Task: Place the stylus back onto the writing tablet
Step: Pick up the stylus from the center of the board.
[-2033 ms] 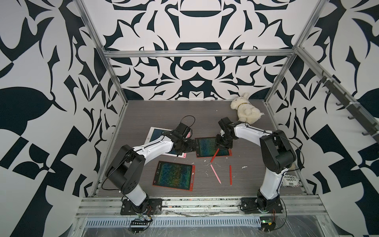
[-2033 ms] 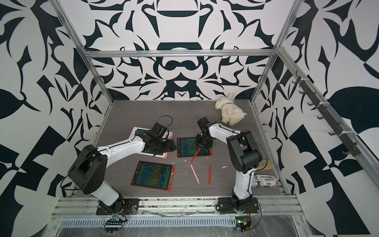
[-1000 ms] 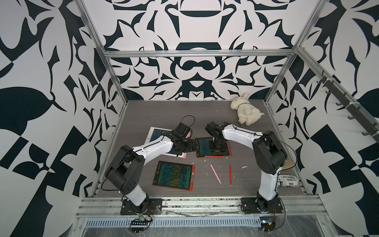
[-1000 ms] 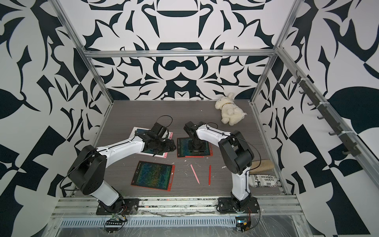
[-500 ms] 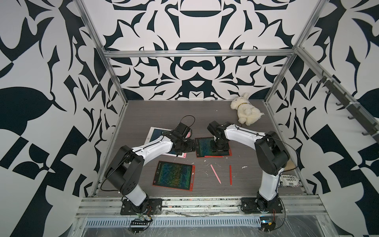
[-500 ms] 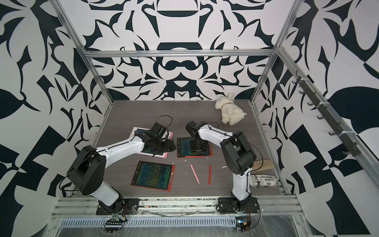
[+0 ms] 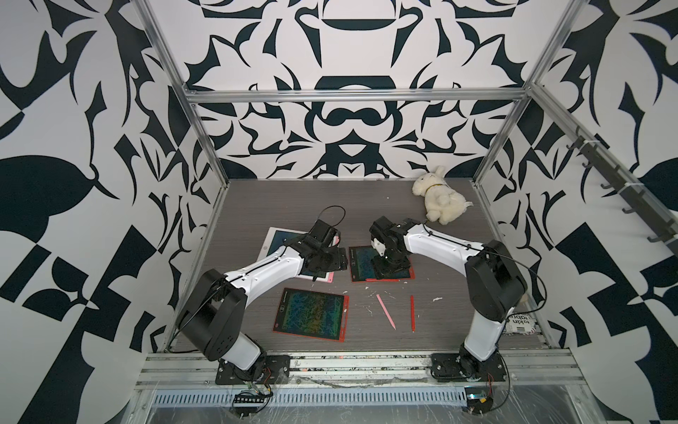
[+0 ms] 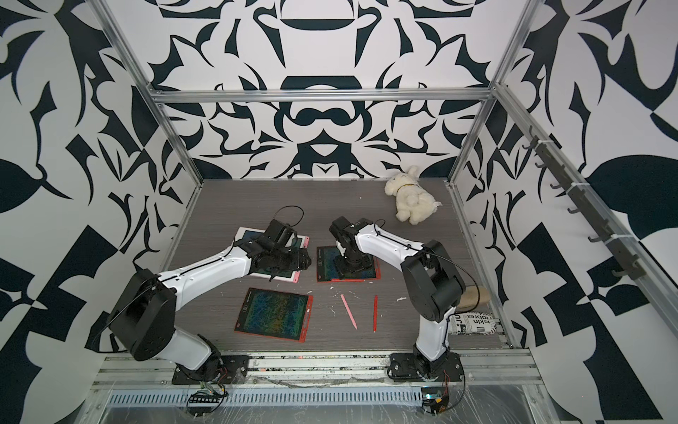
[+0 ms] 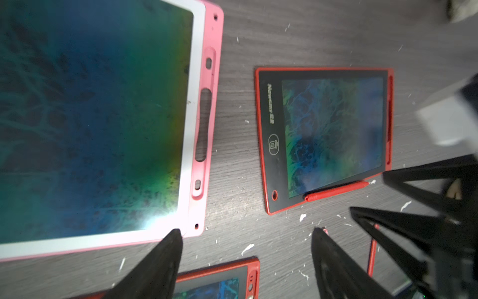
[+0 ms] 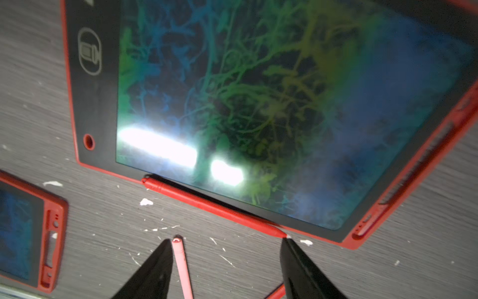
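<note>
Lying along tablet edge: red stylus | right end effector, left end effector: spread, empty

Lab robot cell: aluminium frame, patterned walls.

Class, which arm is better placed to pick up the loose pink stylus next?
Right, probably. The right gripper is open, and its wrist view shows the pink stylus between its fingers; the left gripper hovers farther off, by the pink tablet.
</note>
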Controlling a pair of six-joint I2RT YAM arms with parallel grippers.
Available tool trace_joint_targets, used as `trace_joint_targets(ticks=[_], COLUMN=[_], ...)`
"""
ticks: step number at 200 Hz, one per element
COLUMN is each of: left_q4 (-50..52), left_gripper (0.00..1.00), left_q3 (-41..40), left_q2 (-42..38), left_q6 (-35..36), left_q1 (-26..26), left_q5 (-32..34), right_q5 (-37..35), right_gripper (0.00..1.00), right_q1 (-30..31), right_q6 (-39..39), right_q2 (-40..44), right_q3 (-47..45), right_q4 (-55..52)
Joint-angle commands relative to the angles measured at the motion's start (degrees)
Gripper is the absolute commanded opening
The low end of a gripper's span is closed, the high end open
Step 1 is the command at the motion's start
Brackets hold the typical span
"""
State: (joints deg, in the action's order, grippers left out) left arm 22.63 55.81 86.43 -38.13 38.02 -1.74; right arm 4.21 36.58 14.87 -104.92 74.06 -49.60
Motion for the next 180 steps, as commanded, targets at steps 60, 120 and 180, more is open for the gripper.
trace_joint_targets(ticks=[60,120,180], left_q4=[-2.76,-2.64,-1.96], left_gripper=[0.84,0.84,0.84], left_q3=[-5.36,-5.19,-5.28], left_q2=[-8.78,-7.13,-7.60], left_q6=[-1.93,-2.30,-1.69], left_q1=[0.12,0.12,0.15], left_q5=[6.05,3.93,3.63], right_q5=[-2.06,-4.48,-6.23], right_gripper=[0.68,0.58,0.44], right_q1=[1.97,1.92,1.40], right_q6=[-4.69,-4.00,-3.11], right_q2=[-3.34,-7.32,-8.89], right_q3=[1.87,4.09,4.95], right_q4=[-0.71,-0.38,-0.31])
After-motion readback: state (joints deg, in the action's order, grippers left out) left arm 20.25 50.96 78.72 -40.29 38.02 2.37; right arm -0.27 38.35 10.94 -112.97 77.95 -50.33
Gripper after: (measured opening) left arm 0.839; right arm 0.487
